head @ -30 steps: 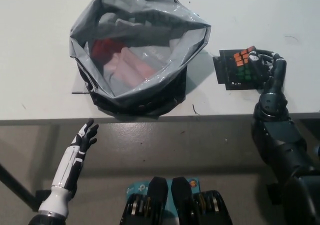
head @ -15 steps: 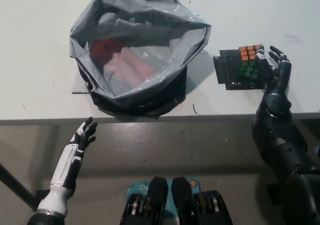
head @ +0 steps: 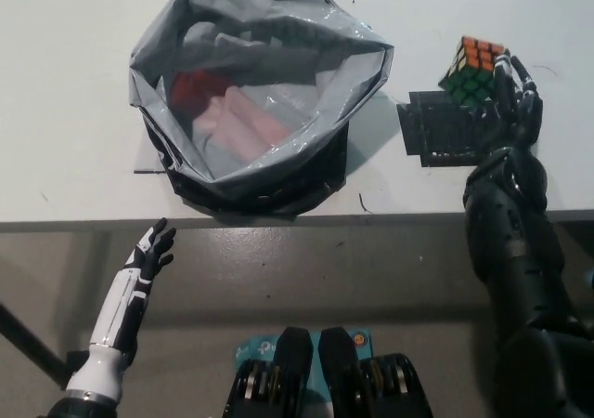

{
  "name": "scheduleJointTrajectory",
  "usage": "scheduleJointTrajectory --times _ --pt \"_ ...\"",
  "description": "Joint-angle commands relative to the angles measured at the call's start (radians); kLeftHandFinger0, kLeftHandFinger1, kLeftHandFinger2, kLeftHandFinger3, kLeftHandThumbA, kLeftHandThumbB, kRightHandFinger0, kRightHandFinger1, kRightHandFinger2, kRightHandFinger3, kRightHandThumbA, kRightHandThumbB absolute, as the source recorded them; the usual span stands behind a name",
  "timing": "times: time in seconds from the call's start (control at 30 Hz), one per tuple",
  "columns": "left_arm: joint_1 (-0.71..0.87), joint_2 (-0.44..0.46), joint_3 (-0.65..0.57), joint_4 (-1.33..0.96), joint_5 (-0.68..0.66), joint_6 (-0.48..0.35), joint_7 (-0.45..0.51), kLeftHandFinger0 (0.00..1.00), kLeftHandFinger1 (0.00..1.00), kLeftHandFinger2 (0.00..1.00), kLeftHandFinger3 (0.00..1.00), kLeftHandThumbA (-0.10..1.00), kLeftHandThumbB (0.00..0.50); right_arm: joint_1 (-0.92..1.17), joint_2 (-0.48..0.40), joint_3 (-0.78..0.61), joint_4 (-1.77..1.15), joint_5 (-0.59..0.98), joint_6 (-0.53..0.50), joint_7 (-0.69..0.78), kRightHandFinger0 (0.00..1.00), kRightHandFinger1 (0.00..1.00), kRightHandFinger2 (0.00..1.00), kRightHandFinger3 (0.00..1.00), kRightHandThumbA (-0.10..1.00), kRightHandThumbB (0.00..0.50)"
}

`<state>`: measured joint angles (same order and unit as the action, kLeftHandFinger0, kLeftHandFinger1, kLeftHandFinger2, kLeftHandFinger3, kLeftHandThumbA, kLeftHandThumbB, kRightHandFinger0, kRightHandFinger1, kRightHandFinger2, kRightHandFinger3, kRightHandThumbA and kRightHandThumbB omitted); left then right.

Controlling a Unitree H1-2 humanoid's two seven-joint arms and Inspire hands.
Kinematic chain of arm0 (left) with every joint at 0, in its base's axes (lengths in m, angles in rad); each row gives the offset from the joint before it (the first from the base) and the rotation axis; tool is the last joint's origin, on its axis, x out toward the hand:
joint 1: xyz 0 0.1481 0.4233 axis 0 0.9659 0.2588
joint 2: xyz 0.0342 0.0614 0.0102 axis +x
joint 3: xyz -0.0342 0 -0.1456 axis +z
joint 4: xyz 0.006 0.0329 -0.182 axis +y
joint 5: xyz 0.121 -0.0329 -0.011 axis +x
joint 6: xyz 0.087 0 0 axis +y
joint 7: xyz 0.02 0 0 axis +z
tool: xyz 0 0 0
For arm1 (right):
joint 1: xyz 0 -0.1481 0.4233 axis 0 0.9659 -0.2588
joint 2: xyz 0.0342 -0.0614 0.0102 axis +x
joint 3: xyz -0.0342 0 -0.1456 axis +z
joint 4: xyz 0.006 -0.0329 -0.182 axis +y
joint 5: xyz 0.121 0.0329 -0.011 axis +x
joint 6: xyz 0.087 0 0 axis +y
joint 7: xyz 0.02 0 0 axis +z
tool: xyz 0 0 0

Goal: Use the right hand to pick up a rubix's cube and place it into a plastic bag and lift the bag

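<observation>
Risen off the worktop [head: 74, 149] since a moment ago, the cube [head: 474, 69] sits clasped in the right hand [head: 506, 93]. Bag [head: 255, 93] gapes nearby. Left hand [head: 151, 251] idle, fingers spread, empty.

Illumination is bright and even across the white worktop [head: 74, 84], which renders slightly washed out toward the upper corners. The plastic bag [head: 260, 102] shows soft specular glare on its grey film and casts a short, diffuse shadow to its lower right. The lower band, below the worktop edge, is markedly dimmer. Focus is acceptable overall; fine detail on the black right hand [head: 510, 102] is lost in low contrast. Mild compression softness is present.
</observation>
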<state>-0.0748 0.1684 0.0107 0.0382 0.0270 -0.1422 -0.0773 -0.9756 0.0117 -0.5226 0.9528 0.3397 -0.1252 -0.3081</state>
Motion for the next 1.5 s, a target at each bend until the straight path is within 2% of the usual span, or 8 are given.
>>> scheduleJointTrajectory --times 0.0,0.4,0.93,0.97,1.03,1.1,1.3,1.47 --pt "0.006 0.012 0.006 -0.027 -0.014 -0.027 -0.01 1.0 1.0 1.0 1.0 1.0 0.147 -0.055 0.017 -0.032 -0.151 0.153 0.132 0.06 0.0 0.3 0.85 0.95 -0.1 0.094" --pt "0.023 0.011 0.006 -0.028 -0.008 -0.026 -0.008 1.0 1.0 1.0 1.0 1.0 0.147 -0.069 0.073 -0.057 -0.357 0.309 0.302 0.033 0.0 0.23 0.73 1.0 -0.1 0.083" --pt "0.043 0.008 0.004 -0.032 -0.003 -0.034 -0.005 1.0 1.0 1.0 1.0 1.0 0.158 -0.123 0.187 0.007 -0.605 0.411 0.464 -0.037 0.0 0.2 0.83 1.0 -0.1 0.086" --pt "0.04 0.01 0.004 -0.026 -0.002 -0.036 -0.006 1.0 1.0 1.0 1.0 1.0 0.169 -0.126 0.194 0.019 -0.602 0.408 0.461 -0.026 0.0 0.21 0.82 0.67 -0.1 0.068" --pt "0.037 0.012 0.003 -0.023 -0.001 -0.035 -0.007 1.0 1.0 1.0 1.0 1.0 0.171 -0.126 0.2 0.041 -0.595 0.398 0.459 -0.006 0.0 0.3 0.79 0.69 -0.1 0.102" --pt "0.037 0.013 0.002 -0.024 0.001 -0.036 -0.008 1.0 1.0 1.0 1.0 1.0 0.161 -0.127 0.211 0.055 -0.584 0.384 0.451 -0.008 0.0 0.35 0.81 1.0 -0.1 0.056" --pt "0.035 0.014 0.001 -0.024 0.0 -0.039 -0.01 1.0 1.0 1.0 1.0 1.0 0.172 -0.113 0.244 0.109 -0.528 0.327 0.422 -0.027 0.0 0.36 0.9 1.0 -0.1 0.024" --pt "0.033 0.014 0.0 -0.025 0.001 -0.04 -0.011 1.0 1.0 1.0 1.0 1.0 0.177 -0.101 0.258 0.14 -0.469 0.299 0.39 -0.015 0.0 0.33 0.85 1.0 -0.1 0.018"
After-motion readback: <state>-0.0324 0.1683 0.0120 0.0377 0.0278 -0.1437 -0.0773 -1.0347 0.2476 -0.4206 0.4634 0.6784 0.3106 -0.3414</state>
